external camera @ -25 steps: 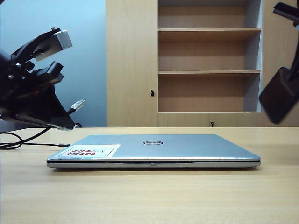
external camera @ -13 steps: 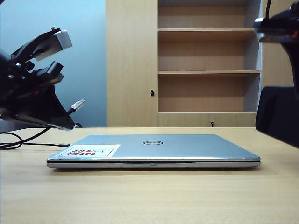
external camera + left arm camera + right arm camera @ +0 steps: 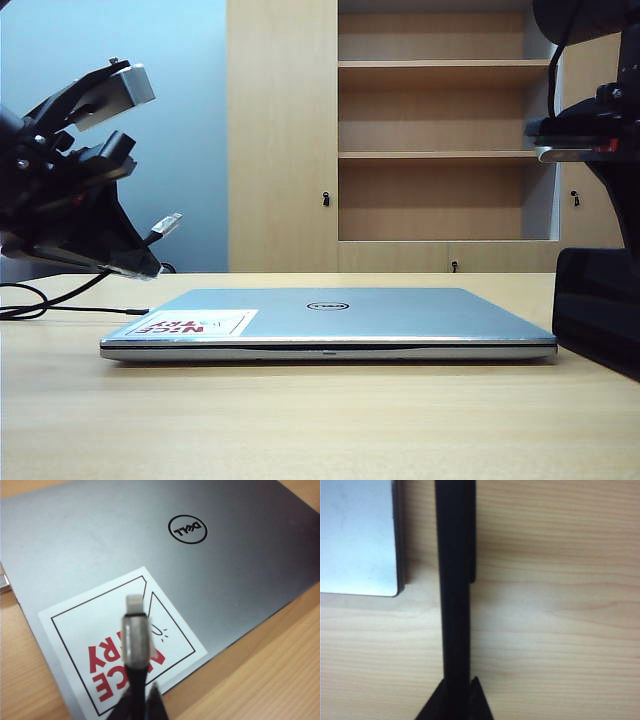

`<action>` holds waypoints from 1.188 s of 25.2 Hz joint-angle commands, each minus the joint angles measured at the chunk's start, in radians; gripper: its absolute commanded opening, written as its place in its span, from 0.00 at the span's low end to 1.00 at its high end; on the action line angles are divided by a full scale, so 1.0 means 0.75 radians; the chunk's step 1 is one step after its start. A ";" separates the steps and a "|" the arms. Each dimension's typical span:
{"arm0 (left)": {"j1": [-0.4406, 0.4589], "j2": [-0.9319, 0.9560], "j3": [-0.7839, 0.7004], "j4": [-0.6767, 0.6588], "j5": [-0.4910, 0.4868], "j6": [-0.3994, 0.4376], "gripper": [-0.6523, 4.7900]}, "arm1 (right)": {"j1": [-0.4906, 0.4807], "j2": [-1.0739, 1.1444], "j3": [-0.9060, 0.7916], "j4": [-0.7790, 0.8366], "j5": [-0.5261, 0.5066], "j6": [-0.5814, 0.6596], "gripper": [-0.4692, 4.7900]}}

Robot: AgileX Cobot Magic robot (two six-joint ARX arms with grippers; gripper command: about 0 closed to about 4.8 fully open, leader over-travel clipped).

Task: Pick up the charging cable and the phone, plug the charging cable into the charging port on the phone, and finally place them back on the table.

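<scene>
My left gripper (image 3: 143,258) hangs above the table's left side, shut on the charging cable. Its silver-white plug (image 3: 166,224) sticks out up and to the right. In the left wrist view the plug (image 3: 134,625) juts from the shut fingers (image 3: 156,700) over the laptop's sticker. My right gripper (image 3: 457,700) is shut on the phone (image 3: 455,580), seen edge-on over the table. In the exterior view the phone (image 3: 597,310) is a black slab at the right edge, just right of the laptop. The charging port is not visible.
A closed silver laptop (image 3: 330,320) with a red-white sticker (image 3: 190,323) lies mid-table. Slack black cord (image 3: 40,300) loops on the table (image 3: 300,420) at the left. A wooden shelf cabinet (image 3: 440,130) stands behind. The laptop's corner (image 3: 390,580) is close to the phone.
The right arm has swung inward and down with the phone, from high at the right edge to low beside the laptop. The left arm and the cable have stayed still.
</scene>
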 commanded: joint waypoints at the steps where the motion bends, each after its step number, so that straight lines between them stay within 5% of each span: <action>1: 0.001 -0.002 -0.001 0.015 0.003 0.002 0.11 | 0.001 -0.007 0.011 0.004 -0.014 0.001 0.08; 10: 0.001 -0.002 -0.001 0.015 0.003 0.002 0.11 | 0.001 -0.006 0.010 0.004 -0.018 0.001 0.08; 21: 0.001 -0.002 -0.001 0.014 0.003 0.002 0.11 | 0.001 -0.006 0.010 -0.001 -0.048 0.001 0.34; 30: 0.001 -0.002 -0.001 0.014 0.003 0.002 0.11 | 0.001 0.011 0.010 0.003 -0.048 0.001 0.34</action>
